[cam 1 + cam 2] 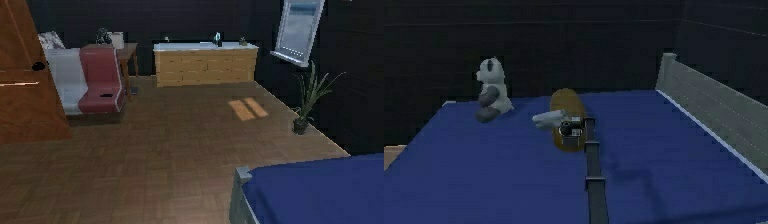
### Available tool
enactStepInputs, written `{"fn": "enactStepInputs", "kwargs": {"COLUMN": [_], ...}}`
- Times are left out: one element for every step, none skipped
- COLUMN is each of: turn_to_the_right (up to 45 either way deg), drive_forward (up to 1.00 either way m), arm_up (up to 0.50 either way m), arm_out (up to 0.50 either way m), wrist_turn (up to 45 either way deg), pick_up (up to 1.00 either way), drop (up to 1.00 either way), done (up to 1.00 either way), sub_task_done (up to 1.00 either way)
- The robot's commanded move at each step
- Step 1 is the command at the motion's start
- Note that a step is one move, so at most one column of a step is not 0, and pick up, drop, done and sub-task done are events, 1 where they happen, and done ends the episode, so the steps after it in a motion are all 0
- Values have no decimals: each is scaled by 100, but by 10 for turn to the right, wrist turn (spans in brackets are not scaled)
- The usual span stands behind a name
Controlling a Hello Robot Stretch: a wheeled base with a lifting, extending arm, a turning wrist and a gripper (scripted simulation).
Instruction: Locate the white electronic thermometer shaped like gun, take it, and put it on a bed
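A bed with a blue cover (504, 180) spreads across the arm side view, and its corner (320, 190) shows at the forward view's bottom right. My arm (594, 180) reaches out over the cover. My gripper (556, 125) is near the middle of the bed, in front of a brown roll-shaped cushion (567, 105). A small pale, whitish thing (544, 120) sits at the gripper's far end, with the cover and the cushion behind it. I cannot tell whether the gripper holds it.
A black-and-white panda plush (492, 90) sits on the bed's far left. A pale slatted bed end (714, 100) runs along the right. Ahead are a wooden dresser (205, 62), a red armchair (100, 85), a white sofa (65, 78), a potted plant (310, 98) and a brown door (25, 80).
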Motion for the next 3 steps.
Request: {"fn": "enactStepInputs", "kwargs": {"turn_to_the_right": [0,0,0], "drive_forward": [0,0,0], "arm_up": [0,10,0], "arm_out": [0,0,-8], "wrist_turn": [0,0,0], "pick_up": [0,0,0], "drop": [100,0,0], "done": [0,0,0], "sub_task_done": [0,0,0]}}
